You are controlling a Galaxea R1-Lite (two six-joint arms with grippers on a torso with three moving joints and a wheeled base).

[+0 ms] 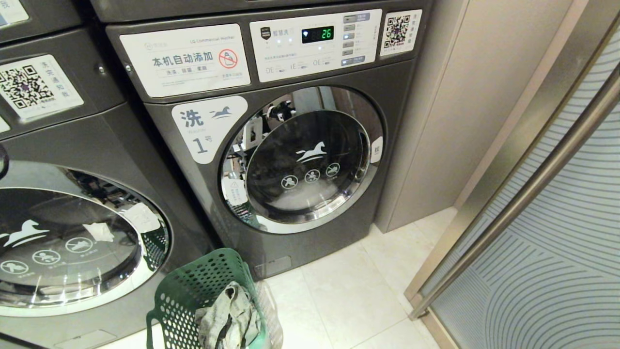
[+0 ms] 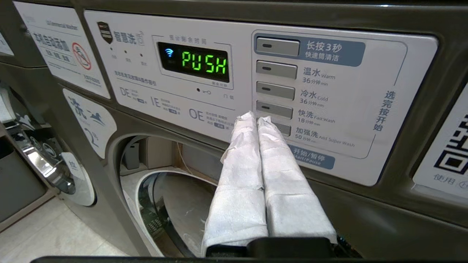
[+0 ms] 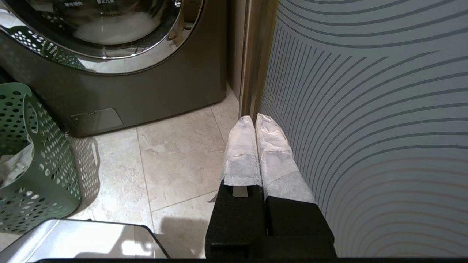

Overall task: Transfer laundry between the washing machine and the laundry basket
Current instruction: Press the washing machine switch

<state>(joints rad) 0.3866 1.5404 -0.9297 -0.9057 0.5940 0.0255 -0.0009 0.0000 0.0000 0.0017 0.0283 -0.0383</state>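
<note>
The washing machine (image 1: 72, 145) marked "2" (image 2: 91, 124) stands at the left of the head view, its round glass door (image 1: 68, 242) closed. In the left wrist view my left gripper (image 2: 255, 117) is shut on nothing. Its white-wrapped tips sit at the control panel (image 2: 329, 109), beside the lower wash buttons, under a display reading "PUSH" (image 2: 204, 64). The green laundry basket (image 1: 189, 286) stands on the floor in front, with the grey-beige laundry (image 1: 227, 315) bundled inside. My right gripper (image 3: 255, 118) hangs shut and empty over the floor tiles, the basket (image 3: 44, 164) off to its side.
A like machine marked "1" (image 1: 203, 140) fills the middle of the head view, door closed, display showing 26. A striped glass door with a long metal handle (image 1: 533, 184) lies on the right, close to the right gripper. Pale floor tiles (image 1: 348, 300) lie between them.
</note>
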